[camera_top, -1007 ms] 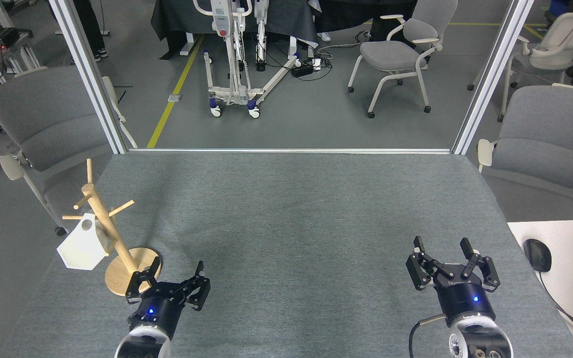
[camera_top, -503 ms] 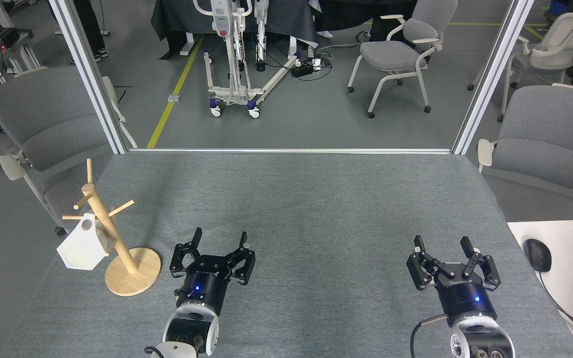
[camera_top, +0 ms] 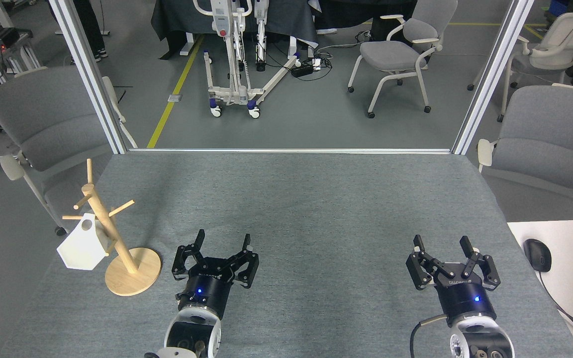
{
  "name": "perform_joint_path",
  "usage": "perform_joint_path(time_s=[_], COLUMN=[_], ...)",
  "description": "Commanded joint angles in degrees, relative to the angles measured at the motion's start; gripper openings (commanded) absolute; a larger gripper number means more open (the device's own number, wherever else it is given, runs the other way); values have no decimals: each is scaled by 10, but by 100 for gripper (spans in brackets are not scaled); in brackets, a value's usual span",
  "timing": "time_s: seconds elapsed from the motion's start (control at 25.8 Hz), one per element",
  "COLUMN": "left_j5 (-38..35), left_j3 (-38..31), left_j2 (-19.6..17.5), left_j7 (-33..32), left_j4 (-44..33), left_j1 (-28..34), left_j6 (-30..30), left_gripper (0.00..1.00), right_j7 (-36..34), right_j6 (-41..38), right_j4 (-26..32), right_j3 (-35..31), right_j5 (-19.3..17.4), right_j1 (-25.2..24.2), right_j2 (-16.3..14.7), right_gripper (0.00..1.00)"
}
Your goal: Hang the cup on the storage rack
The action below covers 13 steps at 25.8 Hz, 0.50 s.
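The black left gripper (camera_top: 223,241) had its fingers spread wide, holding nothing; the black right gripper (camera_top: 441,243) likewise stood wide and empty, faint lettering on its body too small to read; both pointed away over the grey felt table (camera_top: 316,199); the plain white faceted cup (camera_top: 82,246) hung on the light wooden peg rack (camera_top: 112,238) at the table's left.

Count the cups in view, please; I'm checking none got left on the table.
1: the white cup hangs on the wooden storage rack at the table's left edge; none lie on the table.
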<state>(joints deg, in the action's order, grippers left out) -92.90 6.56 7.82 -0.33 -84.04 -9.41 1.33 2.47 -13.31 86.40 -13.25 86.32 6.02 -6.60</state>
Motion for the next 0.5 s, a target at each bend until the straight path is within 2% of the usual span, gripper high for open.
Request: perform_joint_path(time_s=[0.0, 0.46], left_j5=[0, 0], left_j3=[-1, -2], left_j2=[0, -1], left_j7=[0, 0], left_j4=[0, -1], left_j1=[0, 1], left_j6=[0, 2], left_gripper=[99, 99], right_j7=[-2, -5], right_j6=[0, 0], right_j4=[0, 4], right_j3=[0, 1], right_j5=[0, 0], right_j1=[-15, -21], right_j2=[-1, -3], right_gripper=[100, 100])
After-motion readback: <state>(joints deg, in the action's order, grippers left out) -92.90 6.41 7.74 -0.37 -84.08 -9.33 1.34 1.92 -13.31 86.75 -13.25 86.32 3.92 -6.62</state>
